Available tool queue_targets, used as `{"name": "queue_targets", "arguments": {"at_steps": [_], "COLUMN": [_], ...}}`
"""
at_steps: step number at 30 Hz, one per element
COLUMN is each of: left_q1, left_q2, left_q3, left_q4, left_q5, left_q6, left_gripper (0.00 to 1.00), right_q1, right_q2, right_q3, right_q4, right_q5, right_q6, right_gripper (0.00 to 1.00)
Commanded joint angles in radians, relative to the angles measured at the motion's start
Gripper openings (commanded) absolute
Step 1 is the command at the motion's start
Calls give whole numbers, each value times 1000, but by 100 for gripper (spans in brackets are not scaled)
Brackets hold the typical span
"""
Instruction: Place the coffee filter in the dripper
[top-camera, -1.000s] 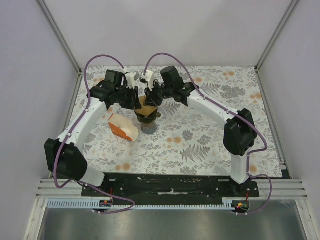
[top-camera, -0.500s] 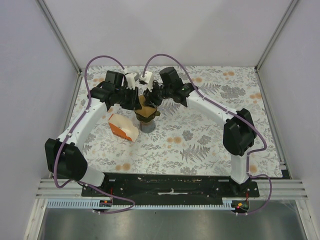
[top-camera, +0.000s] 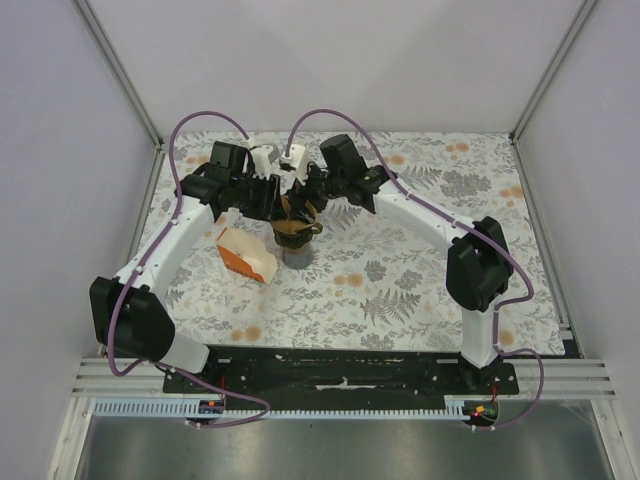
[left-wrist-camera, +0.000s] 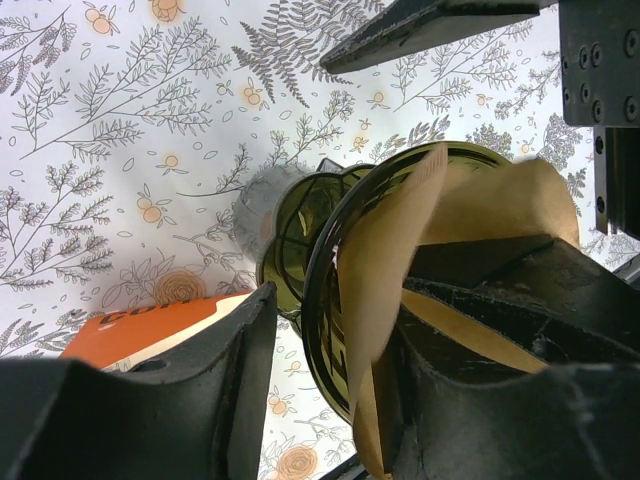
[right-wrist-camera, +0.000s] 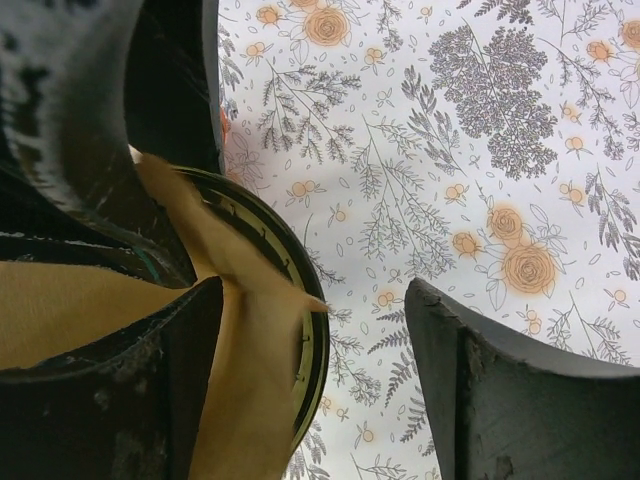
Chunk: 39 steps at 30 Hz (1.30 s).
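Note:
The tan coffee filter sits spread inside the dark green dripper, which stands on a clear container on the floral cloth at the back centre. Both grippers meet over it. My left gripper is open and straddles the dripper's rim. Its inner finger rests inside the filter and its outer finger stands clear of the rim. My right gripper is open wide. One of its fingers is inside the filter, and the other hangs well outside the dripper rim.
An orange and white carton lies just left of the dripper, close under my left arm, and shows in the left wrist view too. The floral cloth covers the table. Walls close in the back and sides.
Both grippers have opened, the right one widely, and let go of the filter's edge. The filter now sits lower in the dripper. The arms have barely moved.

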Motion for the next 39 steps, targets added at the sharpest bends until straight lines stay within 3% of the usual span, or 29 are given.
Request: {"name": "queue_targets", "arguments": {"at_steps": [1, 2, 6, 33, 34, 36, 39], "left_q1": [2, 1, 5, 42, 47, 65, 117], "left_q2": [-29, -31, -32, -49, -49, -52, -60], "left_q3": [17, 20, 35, 172, 182, 207, 226], "left_q4": [-1, -5, -7, -59, -63, -64, -56], "left_q5": [13, 14, 28, 83, 82, 80, 80], "left_q6": [30, 32, 33, 56, 56, 50, 10], "left_gripper": [49, 50, 56, 76, 76, 77, 76], "right_q1": [-3, -3, -5, -11, -9, -6, 11], "right_q2": [-68, -74, -89, -212, -221, -228, -221], "right_q3": [10, 11, 23, 53, 62, 83, 106], "right_q4": [-1, 0, -1, -3, -6, -17, -62], "right_q5": [3, -2, -10, -14, -8, -1, 30], "right_q6": [-19, -19, -15, -4, 14, 53, 100], "right_gripper": [81, 87, 90, 92, 89, 75, 44]}}
